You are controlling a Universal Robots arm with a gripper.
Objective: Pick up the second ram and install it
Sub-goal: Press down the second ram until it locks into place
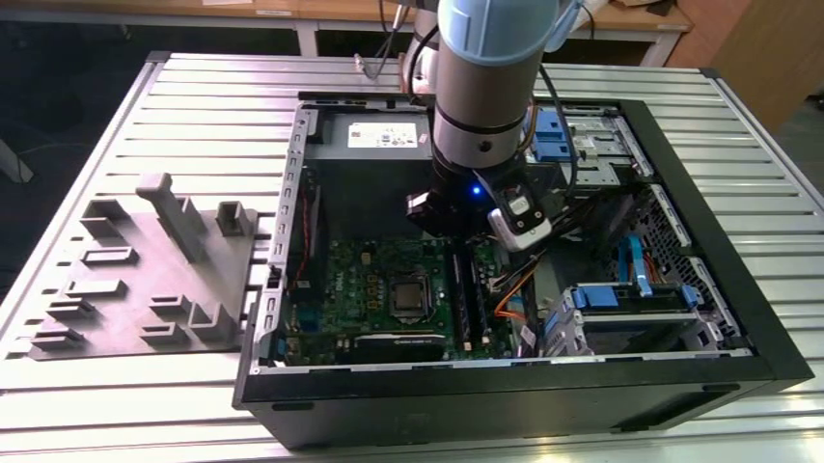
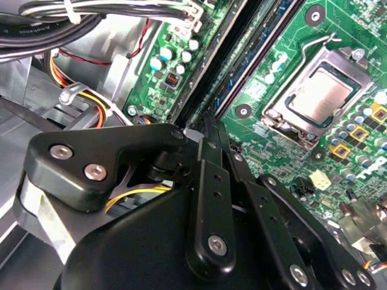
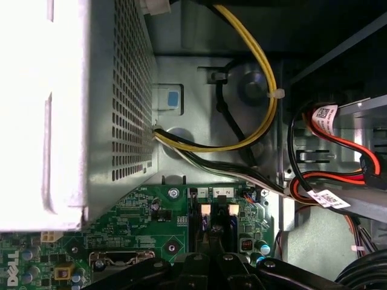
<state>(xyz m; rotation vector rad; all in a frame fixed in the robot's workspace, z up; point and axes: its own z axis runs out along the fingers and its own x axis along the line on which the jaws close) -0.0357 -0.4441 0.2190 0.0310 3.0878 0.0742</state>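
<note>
- Claw (image 2: 208,124): black linkage, closest to the lens in both wrist views. Its fingers are drawn together to a narrow tip, which sits right over the power supply end of the memory slots. Nothing is pinched between them.
- Surface (image 1: 193,96): ribbed metal slats that carry everything else.
- Computer case (image 1: 515,395): black tower lying on its side with the panel off and the interior facing up.
- Arm (image 1: 483,87): grey and pale blue, reaching straight down into the case above the board.
- Holder (image 1: 142,280): grey moulded block with upright posts and pockets, on the surface at the exterior view's left, apart from the case.
- Power supply (image 3: 60,109): perforated metal box at the edge of the board.
- Motherboard (image 1: 373,280): green, flat on the case floor.
- Second ram (image 2: 254,60): thin dark blue-green strip, edge-up among the long black slots, running away from the claw's tip. Whether it is fully seated cannot be told.
- Processor (image 2: 317,96): square and silver under its clamp frame, beside the slots.
- Yellow cable (image 3: 263,72): looped and tied against the case wall.
</note>
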